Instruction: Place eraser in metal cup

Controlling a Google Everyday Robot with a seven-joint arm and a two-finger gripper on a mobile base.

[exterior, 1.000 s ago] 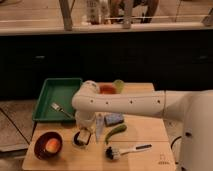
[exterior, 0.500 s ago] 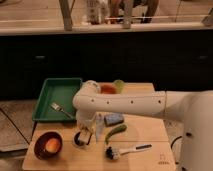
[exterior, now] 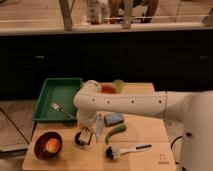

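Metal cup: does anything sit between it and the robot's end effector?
Nothing visible does. The end effector hangs right above the metal cup; the blue-grey sponge and red bowl sit off to either side.

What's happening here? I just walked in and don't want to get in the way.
The robot's arm reaches across the table, and its gripper is low over the metal cup near the front left. I cannot make out the eraser, so whether it is held or already dropped is unclear. A blue-grey sponge, a dark red bowl and a green tray sit untouched nearby.
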